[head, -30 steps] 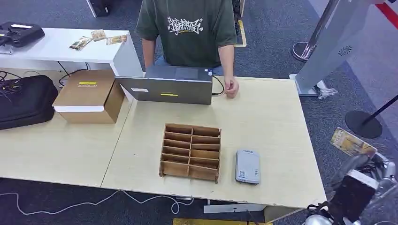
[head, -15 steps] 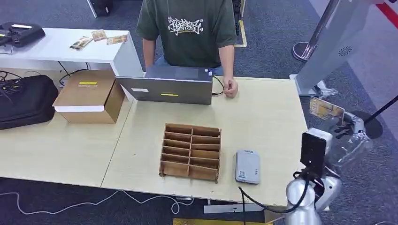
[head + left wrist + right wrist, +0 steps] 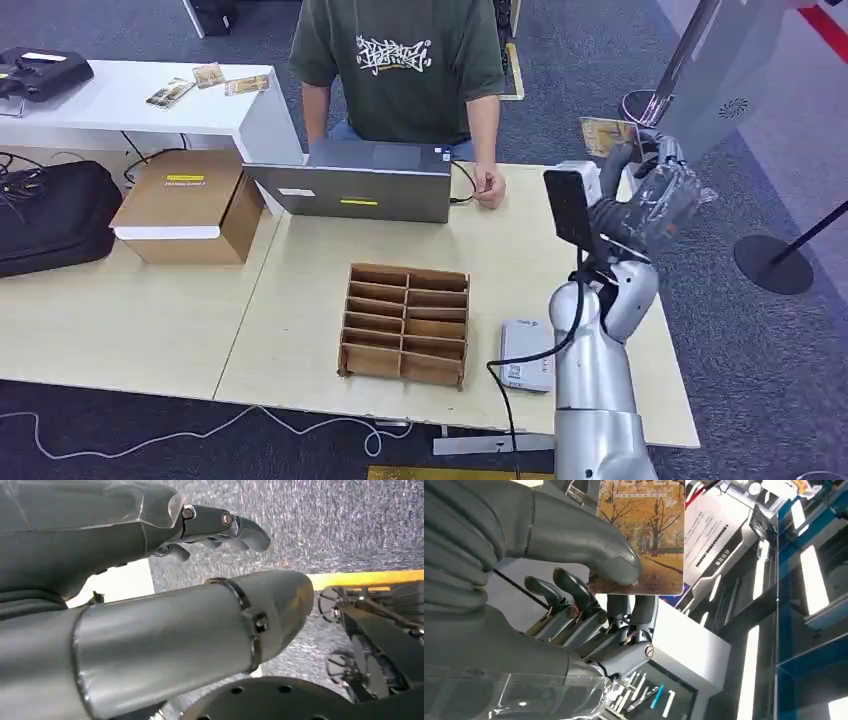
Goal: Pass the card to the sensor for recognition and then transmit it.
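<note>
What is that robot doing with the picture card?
The robot's right hand is holding a card with autumn trees on it, pinched under its thumb and lifted high above the table's right side. The grey card reader lies on the table beside the wooden divider tray, and the card is not at it yet. A person sits behind a laptop across the table. The left hand holds nothing.

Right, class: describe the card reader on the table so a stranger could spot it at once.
Start at the pale wooden table. Near its front edge stands a brown wooden divider box; just to its right lies the card reader, flat, grey and plastic, partly behind the robot's silver right arm.
</note>
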`<move>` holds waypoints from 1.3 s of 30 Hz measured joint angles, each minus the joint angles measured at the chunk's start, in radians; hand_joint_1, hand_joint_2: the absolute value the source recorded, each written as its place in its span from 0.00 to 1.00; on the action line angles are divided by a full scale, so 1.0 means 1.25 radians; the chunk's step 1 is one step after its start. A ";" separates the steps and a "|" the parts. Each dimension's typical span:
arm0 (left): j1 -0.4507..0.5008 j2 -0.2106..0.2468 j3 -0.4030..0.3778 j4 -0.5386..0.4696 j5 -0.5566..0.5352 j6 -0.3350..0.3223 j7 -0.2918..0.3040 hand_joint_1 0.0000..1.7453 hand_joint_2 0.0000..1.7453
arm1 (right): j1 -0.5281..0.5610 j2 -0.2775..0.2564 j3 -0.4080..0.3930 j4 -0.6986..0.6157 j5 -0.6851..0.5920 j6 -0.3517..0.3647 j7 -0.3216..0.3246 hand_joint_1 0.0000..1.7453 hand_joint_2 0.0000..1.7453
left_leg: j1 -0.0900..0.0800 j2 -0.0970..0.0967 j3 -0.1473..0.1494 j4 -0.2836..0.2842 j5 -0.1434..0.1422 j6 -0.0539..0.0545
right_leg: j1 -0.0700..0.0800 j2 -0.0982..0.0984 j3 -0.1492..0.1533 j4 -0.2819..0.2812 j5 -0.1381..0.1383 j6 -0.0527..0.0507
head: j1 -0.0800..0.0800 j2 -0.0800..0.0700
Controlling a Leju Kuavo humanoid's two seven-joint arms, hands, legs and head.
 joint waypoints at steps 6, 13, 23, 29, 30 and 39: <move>-0.003 0.011 -0.003 -0.001 -0.025 0.000 0.002 0.00 0.00 | -0.125 -0.001 -0.004 0.142 0.117 -0.001 0.068 1.00 1.00 | 0.000 0.000 0.000 0.000 0.000 0.000 | 0.000 0.000 0.000 0.000 0.000 0.000 | 0.000 0.000; -0.004 0.016 -0.004 -0.003 -0.041 0.000 0.003 0.00 0.00 | -0.229 -0.004 0.003 0.267 0.212 -0.001 0.148 1.00 1.00 | 0.000 0.000 0.000 0.000 0.000 0.000 | 0.000 0.000 -0.001 0.000 0.000 0.000 | 0.000 0.000; -0.005 0.020 -0.004 -0.005 -0.081 -0.008 0.003 0.00 0.00 | -0.319 -0.047 0.168 0.414 0.269 -0.001 0.353 1.00 1.00 | 0.000 0.000 0.000 0.000 0.000 0.000 | 0.000 0.000 -0.001 0.000 0.000 0.000 | 0.000 0.000; -0.007 0.021 -0.004 -0.012 -0.103 -0.008 0.009 0.00 0.00 | -0.361 -0.083 0.317 0.511 0.269 -0.001 0.454 1.00 1.00 | 0.000 0.000 0.000 0.000 0.000 0.000 | 0.000 0.000 -0.001 0.000 0.000 0.000 | 0.000 0.000; -0.007 0.022 -0.004 -0.013 -0.108 -0.008 0.009 0.00 0.00 | -0.368 -0.089 0.347 0.532 0.269 -0.001 0.472 1.00 1.00 | 0.000 0.000 0.000 0.000 0.000 0.000 | 0.000 0.000 -0.001 0.000 0.000 0.000 | 0.000 0.000; -0.008 0.023 -0.004 -0.016 -0.113 -0.009 0.009 0.00 0.00 | -0.376 -0.120 0.490 0.610 0.269 -0.002 0.526 1.00 1.00 | 0.000 0.000 0.000 0.000 0.000 0.000 | 0.000 0.000 -0.001 0.000 0.000 0.000 | 0.000 0.000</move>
